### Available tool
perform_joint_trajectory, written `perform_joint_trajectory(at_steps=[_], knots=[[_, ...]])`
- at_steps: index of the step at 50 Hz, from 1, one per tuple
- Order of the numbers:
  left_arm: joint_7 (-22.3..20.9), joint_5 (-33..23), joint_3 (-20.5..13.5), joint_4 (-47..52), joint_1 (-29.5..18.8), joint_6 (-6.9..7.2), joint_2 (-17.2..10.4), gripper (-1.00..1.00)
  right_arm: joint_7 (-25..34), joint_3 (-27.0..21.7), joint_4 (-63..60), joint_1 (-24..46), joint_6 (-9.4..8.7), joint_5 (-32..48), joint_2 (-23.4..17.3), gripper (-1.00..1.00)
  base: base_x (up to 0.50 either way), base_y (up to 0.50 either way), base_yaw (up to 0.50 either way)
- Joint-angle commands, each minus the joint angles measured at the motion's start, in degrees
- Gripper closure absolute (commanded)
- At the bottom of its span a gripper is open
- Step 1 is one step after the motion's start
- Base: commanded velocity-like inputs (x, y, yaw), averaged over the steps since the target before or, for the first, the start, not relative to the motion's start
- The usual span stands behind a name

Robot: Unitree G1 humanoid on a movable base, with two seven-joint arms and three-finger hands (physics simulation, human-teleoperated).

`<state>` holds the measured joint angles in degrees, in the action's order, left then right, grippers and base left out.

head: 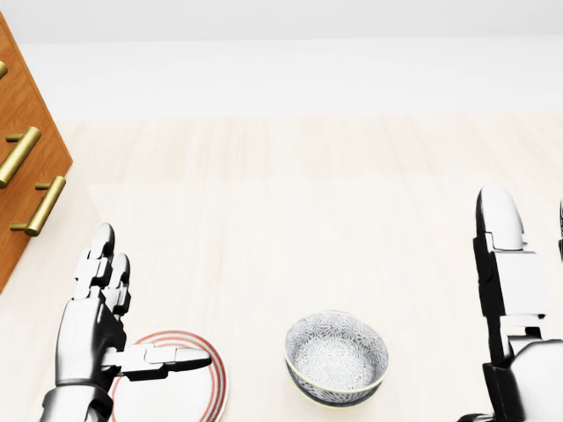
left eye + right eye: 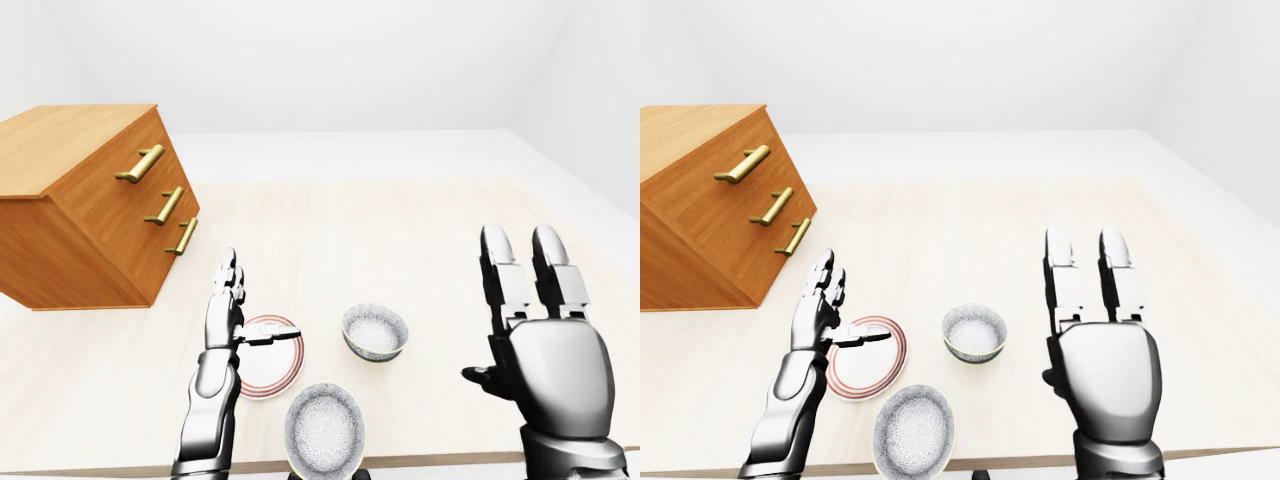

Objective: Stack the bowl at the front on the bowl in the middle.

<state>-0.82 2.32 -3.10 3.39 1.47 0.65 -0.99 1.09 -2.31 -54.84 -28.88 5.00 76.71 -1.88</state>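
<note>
Front bowl (image 2: 324,432) apart from right hand (image 2: 548,350)

Two empty, upright bowls with a speckled grey-white pattern are shown on a pale counter (image 2: 400,230). The front bowl (image 2: 323,435) is placed at the counter's bottom edge. The middle bowl (image 2: 375,332) is set apart from it, above and slightly right.
</note>
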Motion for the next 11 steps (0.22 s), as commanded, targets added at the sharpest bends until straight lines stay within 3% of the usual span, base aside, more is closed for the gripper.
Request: perform_joint_trajectory(at_steps=[1, 5, 11], knots=[[0.0, 0.03, -0.12, -1.35, -0.32, -0.97, -0.06, -1.0, 11.57, -8.8, -5.16, 3.57, 0.0, -9.14, 7.95, -1.0, 0.0, 0.0, 0.0], [0.05, 0.09, -0.06, -0.48, -0.13, -0.25, -0.05, -1.0, 14.78, -11.32, -5.16, 4.82, 0.0, -11.61, 11.06, -1.0, 0.0, 0.0, 0.0], [0.05, 0.09, -0.08, -0.55, -0.14, -0.27, -0.04, -1.0, 20.27, -14.39, -5.16, 6.67, 0.0, -15.84, 15.12, -1.0, 0.0, 0.0, 0.0]])
